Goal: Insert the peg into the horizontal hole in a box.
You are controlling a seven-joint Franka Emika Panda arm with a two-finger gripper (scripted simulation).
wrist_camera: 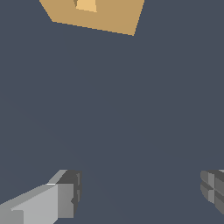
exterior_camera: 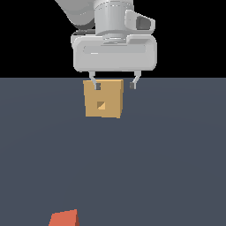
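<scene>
The gripper (exterior_camera: 114, 84) hangs above the dark grey floor (exterior_camera: 176, 154) with its 2 fingers (exterior_camera: 96, 84) spread wide and nothing between them — the wrist view shows only bare floor in the gap between the pale finger (wrist_camera: 52, 199) on one side and the darker pad (wrist_camera: 213, 187) on the other. In the exterior view the box (exterior_camera: 103, 99), a tan cube, sits on the floor behind the fingers, so that 1 fingertip overlaps its upper corner in the picture while the other stands just off its edge on the exterior view's right; whether either touches it cannot be told, though the wrist view shows the box (wrist_camera: 105, 17) well apart from the fingers. The hole (exterior_camera: 101, 105) is a small square opening in the middle of the box's near face, darker in part inside, and nothing is in it. The peg (exterior_camera: 65, 218) lies on the floor well apart from the box, at the lower edge of the exterior view toward its left — only its orange-red end shows, the rest being cut off by the frame.
</scene>
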